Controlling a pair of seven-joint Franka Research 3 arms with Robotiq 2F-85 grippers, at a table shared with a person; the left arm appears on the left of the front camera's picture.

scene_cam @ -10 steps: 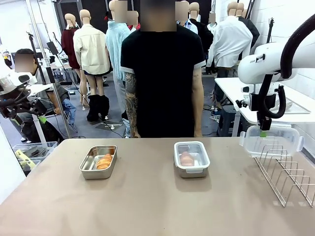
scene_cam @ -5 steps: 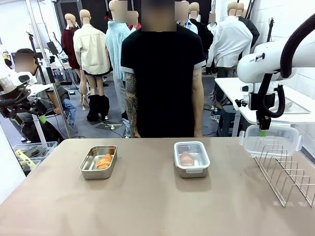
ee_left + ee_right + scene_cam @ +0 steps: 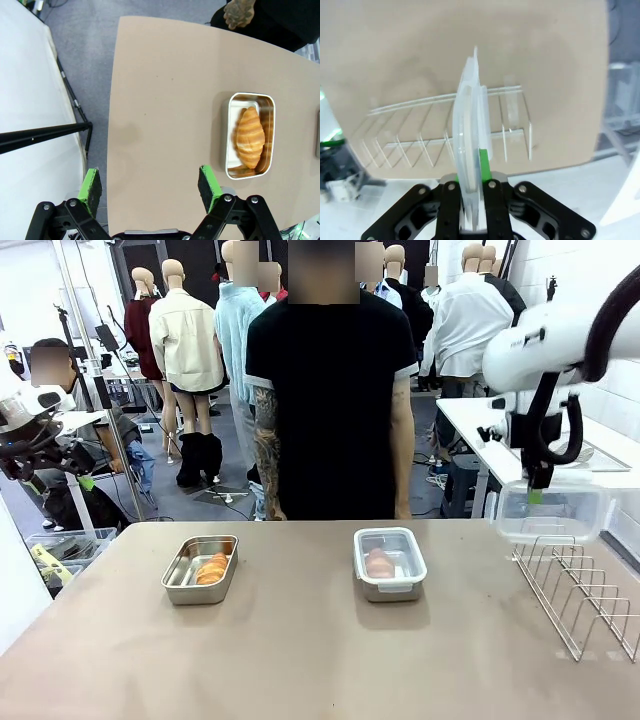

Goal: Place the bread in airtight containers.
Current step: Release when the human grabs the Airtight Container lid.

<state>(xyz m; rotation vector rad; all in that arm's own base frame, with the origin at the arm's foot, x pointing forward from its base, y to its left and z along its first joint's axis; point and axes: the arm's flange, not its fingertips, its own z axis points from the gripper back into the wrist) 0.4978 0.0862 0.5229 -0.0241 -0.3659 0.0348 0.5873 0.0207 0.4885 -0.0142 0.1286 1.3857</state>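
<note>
Blurred wire rack [image 3: 445, 135], clear lid [image 3: 470, 145] edge-on between right jaws

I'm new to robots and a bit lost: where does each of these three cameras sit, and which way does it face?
Front view: robot's side of the table, facing the person; right arm lifts a clear lid.
Left wrist view: high up, looking down on the open tin with a croissant; open jaws below.
Right wrist view: above the wire rack; jaws clamp the lid.
Front and left wrist views share that tin.

1. Open tin [image 3: 200, 568] left of table [image 3: 300, 660] centre, croissant [image 3: 211, 568] in it.
2. Lidded tin [image 3: 388, 562] right of centre, croissant [image 3: 379, 563] inside.
3. Rack [image 3: 585, 595] at right edge.
4. Lid [image 3: 548, 512] held above rack.
</note>
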